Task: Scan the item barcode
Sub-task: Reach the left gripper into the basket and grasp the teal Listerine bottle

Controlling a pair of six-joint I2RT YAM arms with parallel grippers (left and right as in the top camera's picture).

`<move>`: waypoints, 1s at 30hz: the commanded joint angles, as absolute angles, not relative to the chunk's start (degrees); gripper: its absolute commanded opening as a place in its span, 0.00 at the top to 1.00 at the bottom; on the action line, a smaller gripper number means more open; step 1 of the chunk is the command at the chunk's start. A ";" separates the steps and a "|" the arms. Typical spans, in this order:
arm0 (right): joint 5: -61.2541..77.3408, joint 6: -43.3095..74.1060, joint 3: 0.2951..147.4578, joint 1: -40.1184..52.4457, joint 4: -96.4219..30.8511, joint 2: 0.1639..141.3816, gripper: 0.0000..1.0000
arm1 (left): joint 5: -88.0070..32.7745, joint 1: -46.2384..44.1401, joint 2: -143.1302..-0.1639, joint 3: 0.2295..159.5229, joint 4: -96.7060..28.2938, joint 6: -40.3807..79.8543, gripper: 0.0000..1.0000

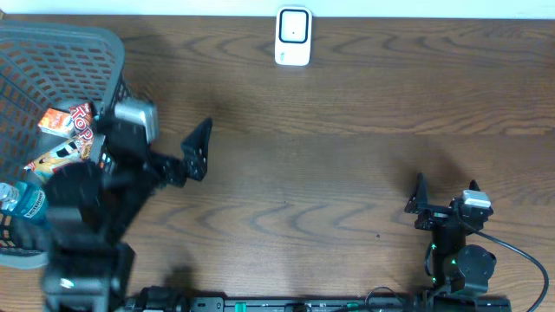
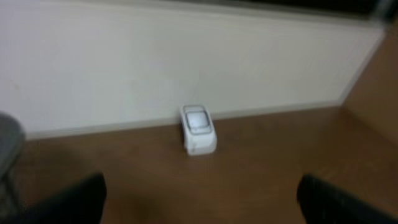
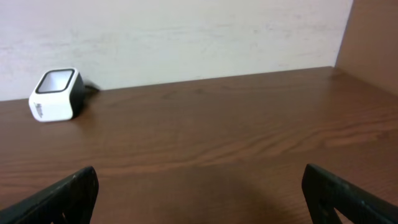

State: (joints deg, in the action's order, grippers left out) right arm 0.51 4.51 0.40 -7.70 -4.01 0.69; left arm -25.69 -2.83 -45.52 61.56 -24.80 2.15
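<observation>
The white barcode scanner [image 1: 293, 36] stands at the table's far edge by the wall, and shows as the scanner [image 2: 198, 129] and the scanner [image 3: 56, 94] in the wrist views. Items lie in the grey basket [image 1: 61, 52] at the left: red-orange snack packets [image 1: 68, 123] and a blue-labelled bottle [image 1: 24, 201]. My left gripper [image 1: 156, 130] hovers beside the basket's right edge, open and empty, facing the scanner; its fingertips [image 2: 68, 202] frame bare wood. My right gripper [image 1: 446, 192] sits low at the front right, open with nothing between its fingers [image 3: 348, 199].
Brown wooden table [image 1: 329, 173] with a white wall behind it. The basket's rim [image 2: 7, 146] shows at the left wrist view's left edge. A black cable [image 1: 520, 256] trails from the right arm near the front edge.
</observation>
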 commanded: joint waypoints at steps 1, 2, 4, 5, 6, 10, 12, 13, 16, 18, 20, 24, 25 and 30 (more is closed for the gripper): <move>0.99 4.64 0.32 -8.03 -4.14 0.34 0.01 | -33.89 -2.92 -51.18 70.54 -32.95 2.70 0.02; 0.99 4.64 0.32 -8.03 -4.14 0.34 0.01 | -34.61 -2.92 -51.96 70.52 -32.99 2.72 0.02; 0.99 4.64 0.32 -8.03 -4.14 0.34 0.01 | -36.16 -2.90 -53.41 70.70 -31.29 2.72 0.02; 0.99 4.64 0.32 -8.03 -4.14 0.34 0.01 | -35.62 -2.81 -53.52 71.22 -30.76 2.98 0.02; 0.99 4.64 0.32 -8.03 -4.14 0.34 0.01 | -33.82 -2.61 -53.60 72.01 -30.72 4.19 0.02; 0.99 4.64 0.32 -8.03 -4.14 0.34 0.01 | -11.51 0.91 -56.40 81.32 -37.23 16.40 0.02; 0.99 4.64 0.32 -8.03 -4.14 0.34 0.01 | -3.51 4.40 -59.68 88.12 -42.76 20.67 0.02; 0.99 4.64 0.32 -8.03 -4.14 0.34 0.01 | -1.43 6.83 -61.87 91.83 -45.58 21.74 0.02; 0.99 4.64 0.32 -8.03 -4.14 0.34 0.01 | -0.01 14.11 -67.68 99.48 -52.73 27.73 0.02; 0.99 4.64 0.32 -8.03 -4.14 0.34 0.01 | 0.51 19.57 -71.26 102.10 -57.36 36.21 0.02; 0.99 4.64 0.32 -8.05 -4.14 0.34 0.01 | 0.54 25.08 -74.35 102.19 -61.36 44.42 0.02; 0.99 4.64 0.32 -8.03 -4.14 0.34 0.01 | 0.56 32.03 -79.64 102.19 -66.43 48.36 0.02; 0.99 4.64 0.32 -8.03 -4.14 0.34 0.01 | 0.54 33.10 -80.62 102.19 -67.05 48.34 0.02; 0.99 4.64 0.32 -8.03 -4.14 0.36 0.01 | 0.71 36.91 -84.25 102.19 -69.93 38.41 0.02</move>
State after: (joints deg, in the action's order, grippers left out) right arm 0.51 4.51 0.40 -7.70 -3.99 0.69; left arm -0.51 35.33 -83.81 101.71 -69.30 44.95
